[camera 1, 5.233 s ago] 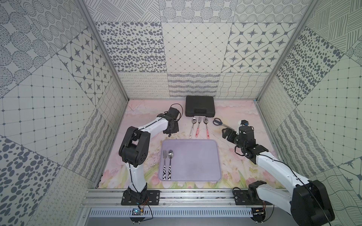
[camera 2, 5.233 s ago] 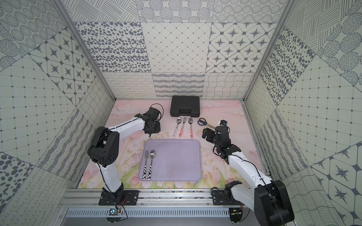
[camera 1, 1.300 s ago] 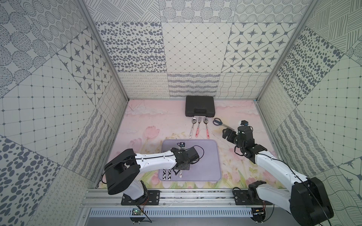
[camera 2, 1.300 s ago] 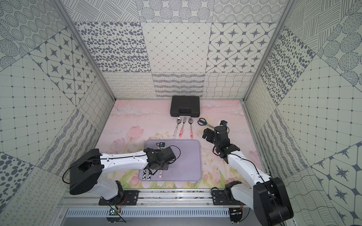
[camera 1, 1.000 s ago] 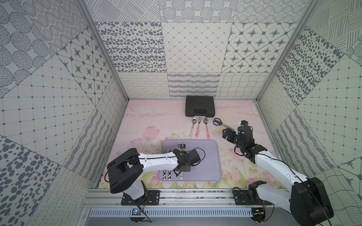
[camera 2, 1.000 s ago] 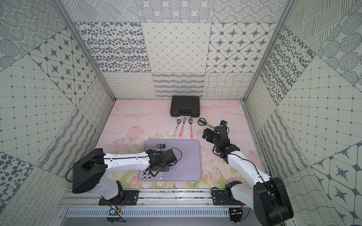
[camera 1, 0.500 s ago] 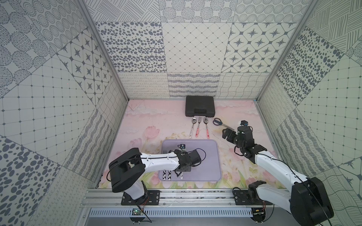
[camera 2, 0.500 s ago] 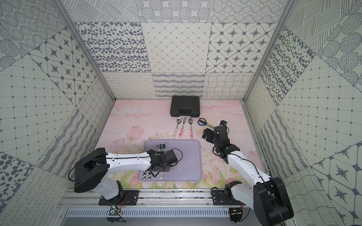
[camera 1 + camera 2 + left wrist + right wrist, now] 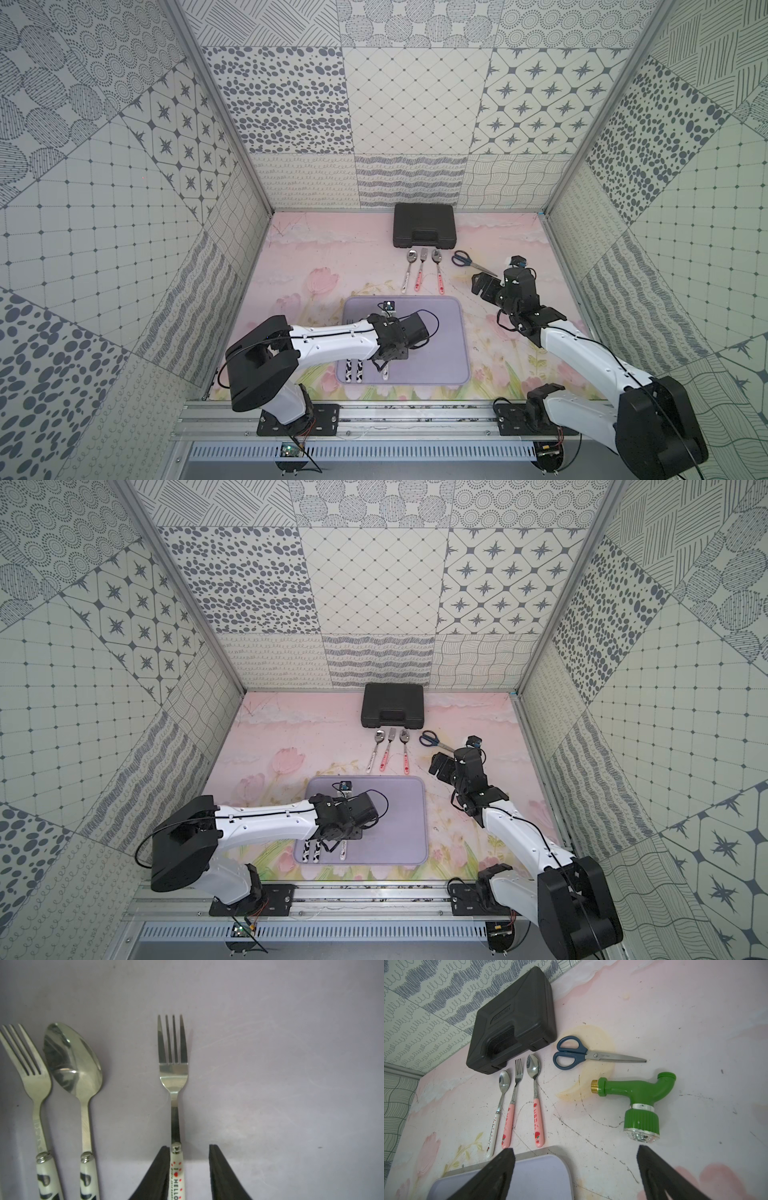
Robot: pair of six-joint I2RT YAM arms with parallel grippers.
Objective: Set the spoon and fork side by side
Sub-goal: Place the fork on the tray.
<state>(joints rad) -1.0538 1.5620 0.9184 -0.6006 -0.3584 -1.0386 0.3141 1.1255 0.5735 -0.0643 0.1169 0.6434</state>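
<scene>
Left wrist view: the left gripper (image 9: pixel 188 1147) stands narrowly parted over the tray (image 9: pixel 270 1064), one finger (image 9: pixel 160 1172) touching the handle of the white fork (image 9: pixel 173 1076), which lies flat, the other finger clear of it; a cow fork (image 9: pixel 35 1084) and cow spoon (image 9: pixel 76 1068) lie parallel just beside. In a top view the white fork (image 9: pixel 385 372) sits at lower centre of the frame, near the tray's front edge. Right wrist view: the right gripper (image 9: pixel 574 1149) gapes wide, holding nothing.

Lilac tray (image 9: pixel 440 332), cow-patch fork (image 9: pixel 35 1084) and spoon (image 9: pixel 76 1068), white red-dotted fork (image 9: pixel 174 1076); blue-handled scissors (image 9: pixel 591 1055), green nozzle (image 9: pixel 639 1093), black case (image 9: pixel 512 1020).
</scene>
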